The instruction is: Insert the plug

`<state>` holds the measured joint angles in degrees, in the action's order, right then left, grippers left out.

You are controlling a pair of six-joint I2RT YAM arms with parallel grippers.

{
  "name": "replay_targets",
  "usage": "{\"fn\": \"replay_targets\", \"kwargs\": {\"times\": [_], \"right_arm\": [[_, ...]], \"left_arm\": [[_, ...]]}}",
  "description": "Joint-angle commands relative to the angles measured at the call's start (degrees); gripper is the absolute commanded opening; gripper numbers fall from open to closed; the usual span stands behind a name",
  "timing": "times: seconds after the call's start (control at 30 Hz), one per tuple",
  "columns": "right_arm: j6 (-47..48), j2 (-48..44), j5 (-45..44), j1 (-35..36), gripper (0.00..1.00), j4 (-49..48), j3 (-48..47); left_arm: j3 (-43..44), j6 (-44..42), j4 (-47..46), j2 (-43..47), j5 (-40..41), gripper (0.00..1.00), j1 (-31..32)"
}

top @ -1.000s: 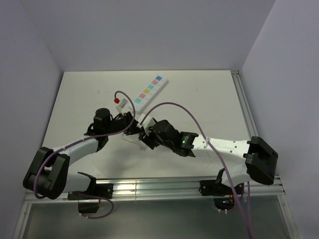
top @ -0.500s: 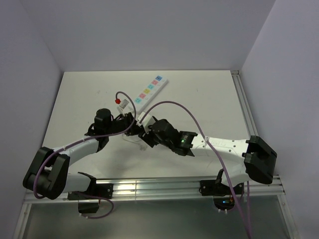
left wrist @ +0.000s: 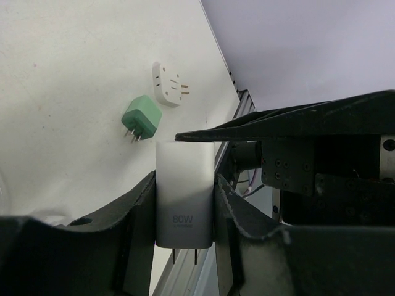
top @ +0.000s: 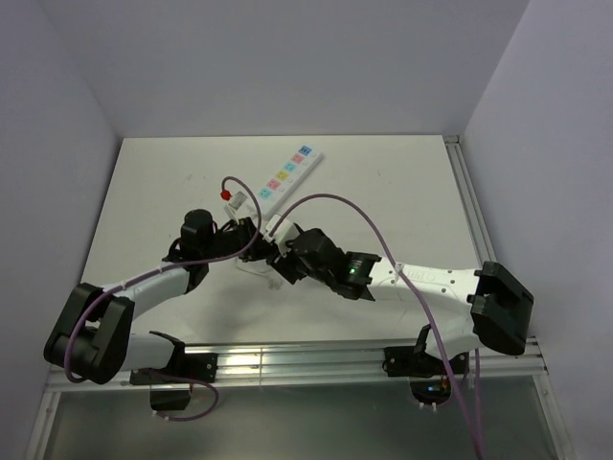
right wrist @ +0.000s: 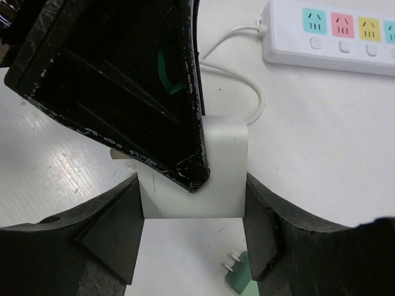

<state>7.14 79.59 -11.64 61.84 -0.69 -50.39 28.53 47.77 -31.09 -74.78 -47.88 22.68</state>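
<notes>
Handover of the plug, mid-air, step in hand as we judge it: white charger [left wrist: 184, 216] is gripped from two sides at once. Left tool [left wrist: 185, 185] is clamped on its flanks, both fingers flat against the casing. Right tool [right wrist: 192, 185] is likewise clamped on the same block, with one dark finger of the left tool crossing in front of it in the right wrist view. The charger is held above the bench [top: 402, 192], near its middle and on the near side of the power strip [top: 287, 177]. Its two prongs point back toward the left wrist, away from the sockets. Next move, in our estimate: one tool lets go while the other keeps the block square, then turns the prongs down and carries it to a free coloured socket on the strip, lining up the pins before pressing. Also on the bench are a green plug [left wrist: 141, 117] and a white adapter [left wrist: 168, 83], just beside each other, both lying loose, and the strip's white cable [right wrist: 247, 80], looped beside the strip. The bench is plain white and faintly glossy, with a metal rail along its near edge. The room is three bare pale lilac-grey walls [top: 287, 67] closing in the bench.
</notes>
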Motion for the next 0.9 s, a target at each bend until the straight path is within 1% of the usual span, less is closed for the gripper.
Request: {"fn": "replay_targets", "kwargs": {"times": [0.0, 0.03, 0.07, 0.13, 0.17, 0.23, 0.27, 0.3, 0.33, 0.4, 0.43, 0.47, 0.5, 0.53, 0.63, 0.67, 0.77, 0.83, 0.87], "right_arm": [[-1.86, -3.03, 4.24, -0.41, 0.65, -0.90, -2.69], [-2.30, -3.91, 5.47, -0.67, 0.71, 0.24, -3.04], [-3.26, -4.53, 8.36, -1.19, 0.83, 2.16, -3.13], [-4.23, -7.50, 11.27, -1.99, 0.93, 3.67, -2.17], [-5.54, -8.74, 13.20, -2.34, 0.94, 4.11, -1.65], [-7.04, -12.59, 19.61, -5.23, 0.95, 4.64, 0.20], [-9.57, -14.01, 22.16, -6.72, 0.95, 4.38, 0.99], [-10.55, -15.50, 28.02, -10.30, 0.95, 4.03, 2.74], [-11.87, -17.96, 31.21, -12.52, 0.95, 3.07, 3.54], [-15.30, -19.82, 38.93, -16.91, 0.95, 2.10, 5.21], [-16.53, -20.09, 41.76, -20.85, 0.94, 1.75, 5.30], [-18.28, -19.57, 44.40, -22.45, 0.93, 1.66, 5.13], [-19.26, -18.78, 46.68, -23.95, 0.92, 1.39, 4.95], [-20.14, -17.12, 50.97, -26.05, 0.89, 1.13, 4.60], [-26.98, -15.70, 60.03, -28.17, 0.86, -6.49, 7.05], [-30.13, -15.61, 61.28, -28.88, 0.85, -11.13, 7.58], [-32.00, -13.50, 64.44, -29.06, 0.80, -14.06, 7.41], [-32.53, -12.54, 66.03, -29.06, 0.78, -15.39, 7.50], [-33.67, -12.53, 67.17, -29.06, 0.77, -17.66, 7.59]], "left_arm": [[-0.49, 0.83, -8.18, 0.78, -4.06, 0.00, 0.35], [-1.19, 1.18, -9.41, 0.61, -4.33, 0.00, 0.35], [-1.29, 1.80, -10.82, 0.34, -4.68, 0.00, 0.35], [-1.81, 2.33, -13.81, 0.25, -5.30, 0.00, 0.35], [-1.99, 2.16, -14.34, 0.25, -5.21, 0.00, 0.35], [-2.43, 1.63, -15.92, 0.78, -5.47, 0.00, 0.35], [-2.52, 1.10, -15.84, 1.30, -5.38, 0.00, 0.35], [-2.69, 0.58, -15.84, 1.65, -5.38, 0.00, 0.35], [-3.65, 0.66, -17.84, 2.01, -5.99, 0.00, 0.35], [-4.89, 0.83, -20.23, 3.24, -6.52, 0.00, 0.35], [-6.02, 1.79, -21.63, 3.68, -7.14, 0.00, 0.35], [-6.64, 2.24, -25.04, 4.38, -7.40, 0.00, 0.35], [-7.08, 2.59, -26.20, 4.73, -7.58, 0.00, 0.35], [-7.78, 3.03, -27.52, 5.08, -7.58, 0.00, 0.35], [-9.11, 5.14, -32.36, 7.19, -7.93, 0.00, 0.35], [-9.20, 5.40, -32.63, 8.59, -7.93, 0.00, 0.35], [-8.67, 4.44, -31.32, 11.31, -8.81, 0.00, 0.35], [-7.62, 2.78, -27.90, 12.29, -9.69, 0.00, 0.35], [-7.36, 2.42, -27.01, 13.08, -9.69, 0.00, 0.44]]}}
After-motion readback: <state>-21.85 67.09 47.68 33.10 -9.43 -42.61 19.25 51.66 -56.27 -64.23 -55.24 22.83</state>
